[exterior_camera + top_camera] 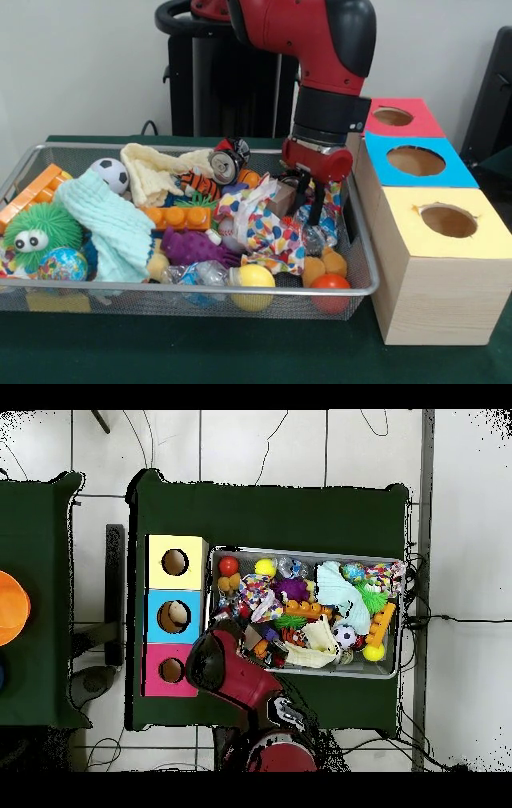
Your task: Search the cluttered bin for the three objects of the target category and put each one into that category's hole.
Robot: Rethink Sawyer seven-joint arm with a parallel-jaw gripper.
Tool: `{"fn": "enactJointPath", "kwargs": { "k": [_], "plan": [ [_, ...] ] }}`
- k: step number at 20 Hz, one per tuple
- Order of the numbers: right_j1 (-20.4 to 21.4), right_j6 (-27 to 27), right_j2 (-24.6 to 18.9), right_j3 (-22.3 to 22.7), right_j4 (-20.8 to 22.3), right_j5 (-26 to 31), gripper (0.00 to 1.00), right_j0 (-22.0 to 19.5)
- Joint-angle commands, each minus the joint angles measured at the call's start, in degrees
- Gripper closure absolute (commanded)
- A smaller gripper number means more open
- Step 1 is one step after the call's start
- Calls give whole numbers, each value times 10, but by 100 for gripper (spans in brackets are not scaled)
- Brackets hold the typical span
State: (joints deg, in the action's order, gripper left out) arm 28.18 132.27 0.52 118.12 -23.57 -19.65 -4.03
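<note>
The tool [314,210] is down inside the wire bin [364,264], at its right end in the front view, one dark finger reaching towards a crinkly clear plastic bottle beside the polka-dot cloth [260,224]. It is about half open, but whether it is clamped on something I cannot tell; the clutter hides its tips.

Which category is wanted is not shown, so the target may be any of the things in the bin; the yellow ball [253,280], red ball [330,286] and orange balls [324,264] lie at the bin's lower right corner. A good grasp here probably means coming straight down on one firm item and lifting clear of loose cloth.

The three holes sit right of the bin: the yellow-topped box [436,240], blue box [416,160] and pink box [396,118], all smooth wood.

Elsewhere: a knitted mint cloth [112,224], a spiky green toy [40,228], hard orange bricks [176,216].
</note>
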Motion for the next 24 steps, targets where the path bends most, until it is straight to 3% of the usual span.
{"fn": "enactJointPath", "kwargs": {
  "k": [1, 13, 24],
  "plan": [
    [54, 71, -41, 57, 47, 75, 100, -12],
    [133, 68, -68, 107, 103, 130, 100, -52],
    [208, 62, -55, 139, 112, 190, 100, -17]
  ]
}}
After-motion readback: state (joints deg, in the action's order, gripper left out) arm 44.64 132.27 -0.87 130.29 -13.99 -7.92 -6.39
